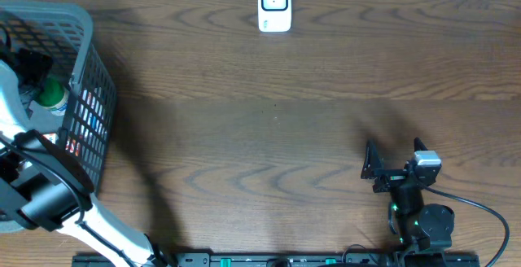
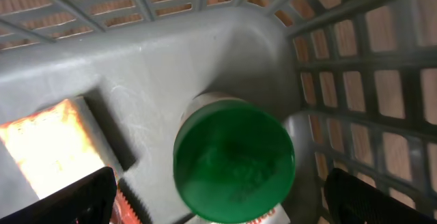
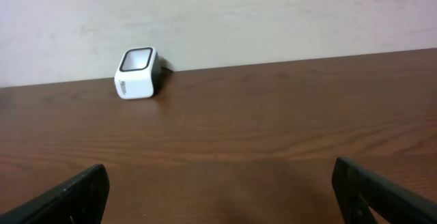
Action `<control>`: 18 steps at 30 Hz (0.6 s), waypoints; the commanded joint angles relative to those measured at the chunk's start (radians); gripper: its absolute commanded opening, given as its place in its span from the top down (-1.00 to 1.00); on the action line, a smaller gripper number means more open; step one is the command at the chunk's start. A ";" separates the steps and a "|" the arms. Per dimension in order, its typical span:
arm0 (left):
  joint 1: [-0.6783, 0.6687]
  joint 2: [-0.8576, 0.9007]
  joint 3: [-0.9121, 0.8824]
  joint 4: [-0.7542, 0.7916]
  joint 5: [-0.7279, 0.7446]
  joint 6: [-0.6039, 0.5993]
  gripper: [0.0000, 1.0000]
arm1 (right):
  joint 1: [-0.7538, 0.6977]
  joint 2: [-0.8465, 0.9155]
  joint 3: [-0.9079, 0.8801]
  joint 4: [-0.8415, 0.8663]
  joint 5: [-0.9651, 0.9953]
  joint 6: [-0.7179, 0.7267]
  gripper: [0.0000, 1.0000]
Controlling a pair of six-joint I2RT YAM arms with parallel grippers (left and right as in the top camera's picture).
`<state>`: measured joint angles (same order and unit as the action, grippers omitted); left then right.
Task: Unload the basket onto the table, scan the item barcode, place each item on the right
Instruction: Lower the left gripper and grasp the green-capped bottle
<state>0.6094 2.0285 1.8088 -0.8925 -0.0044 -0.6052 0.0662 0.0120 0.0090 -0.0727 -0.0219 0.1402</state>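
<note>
I am at the pick-up step, with nothing scanned yet. My left arm point(image 1: 49, 198) reaches into the basket point(image 1: 89, 112) at the left edge of the bench point(image 1: 244, 137). Its jaws are spread wide and grasp nothing, hanging straight over the bottle point(image 2: 233, 161) with one finger on each side of its green cap and apart from it. The bottle stands upright in a corner of the basket, close to the wall, with a box point(image 2: 48, 142) just beside it. The right arm point(image 1: 415, 210) waits near the front edge on the right, its jaws also released and empty, facing the scanner point(image 3: 136, 72) well across the bench by the far edge.

As I judge it, the next move calls for lowering the left jaws around the cap without catching the basket wall, then clenching, lifting clear and carrying the label to the scanner window.

Count: one basket, one scanner, one bottle, one box that I can make out, two arms
</note>
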 commanded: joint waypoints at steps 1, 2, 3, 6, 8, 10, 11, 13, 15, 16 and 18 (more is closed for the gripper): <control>0.000 0.040 0.000 0.004 0.001 0.009 -0.93 | 0.010 -0.005 -0.004 -0.002 0.010 -0.014 -0.99; 0.000 0.048 0.000 0.006 0.001 0.009 -0.93 | 0.010 -0.005 -0.004 -0.002 0.010 -0.014 -0.99; 0.000 0.056 0.000 0.008 0.002 0.009 -0.93 | 0.010 -0.005 -0.004 -0.002 0.010 -0.014 -0.98; 0.000 0.078 0.000 0.010 0.001 0.009 -0.93 | 0.010 -0.005 -0.004 -0.002 0.010 -0.014 -0.99; 0.000 0.092 0.000 0.014 0.002 0.009 -0.93 | 0.010 -0.005 -0.004 -0.002 0.010 -0.014 -0.99; 0.000 0.106 0.000 0.019 0.002 0.009 -0.93 | 0.010 -0.005 -0.004 -0.002 0.010 -0.014 -0.99; 0.000 0.113 0.000 0.021 0.002 0.009 -0.93 | 0.010 -0.005 -0.004 -0.002 0.010 -0.014 -0.98; 0.000 0.128 0.000 0.024 0.005 0.009 -0.93 | 0.010 -0.005 -0.004 -0.002 0.010 -0.014 -0.98; 0.000 0.142 0.000 0.028 0.016 0.009 -0.93 | 0.010 -0.005 -0.004 -0.002 0.010 -0.014 -0.98; 0.000 0.150 0.000 0.031 0.021 0.009 -0.93 | 0.010 -0.005 -0.004 -0.002 0.010 -0.014 -0.99; -0.004 0.162 0.000 0.037 0.024 0.009 -0.93 | 0.010 -0.005 -0.004 -0.002 0.010 -0.014 -0.99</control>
<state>0.6094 2.1658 1.8088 -0.8604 0.0059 -0.6048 0.0662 0.0120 0.0090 -0.0727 -0.0219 0.1402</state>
